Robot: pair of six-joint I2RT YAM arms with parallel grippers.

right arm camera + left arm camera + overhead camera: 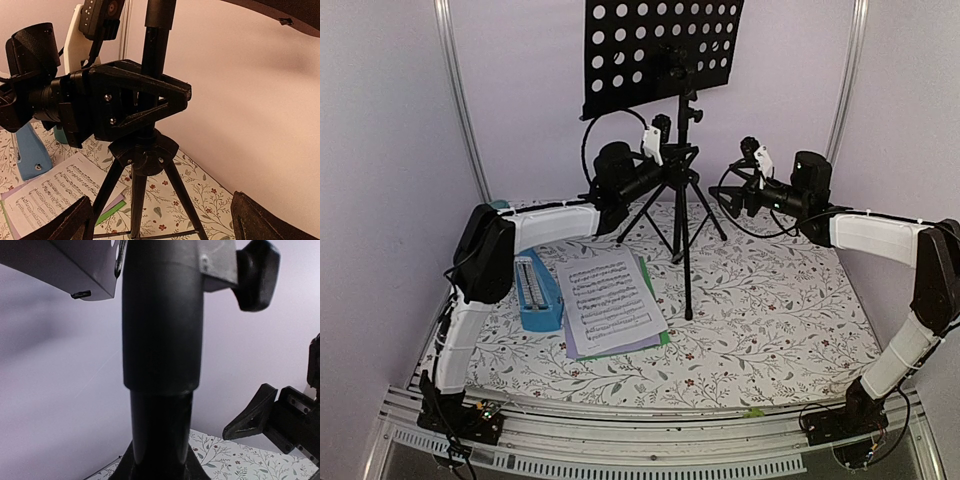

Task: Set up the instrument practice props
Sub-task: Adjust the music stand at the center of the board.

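From above, the stand [686,230] is upright at the far middle of the counter [770,300]. Its pole is vertical, its three legs are spread, and the perforated desk at the top faces the near side. The left gripper [672,165] reaches in from the left, and its jaws are clenched on the pole just above the leg hub. The right gripper [728,200] hangs just right of the pole, apart from it, with its jaws released wide. The pages [610,300] lie flat to the left of the stand, with a white sheet on top and lilac and green edges under it. Their long axis runs near to far, leaning a little left. The metronome [538,292] is just beside their left edge, narrow end toward the far side; I cannot tell whether it stands or lies. The cup [500,205] peeps out behind the left arm, its inside hidden.

The left wrist view is filled by the pole [162,340], vertical, with a clamp knob [257,272] at upper right.

In the right wrist view, the left gripper [150,100] has a jaw on each side of the pole [150,45]. Behind it lie the pages [55,195], the metronome [30,150] and a sliver of the cup [60,135]. The right gripper [165,225] shows its tips far apart at the bottom corners.
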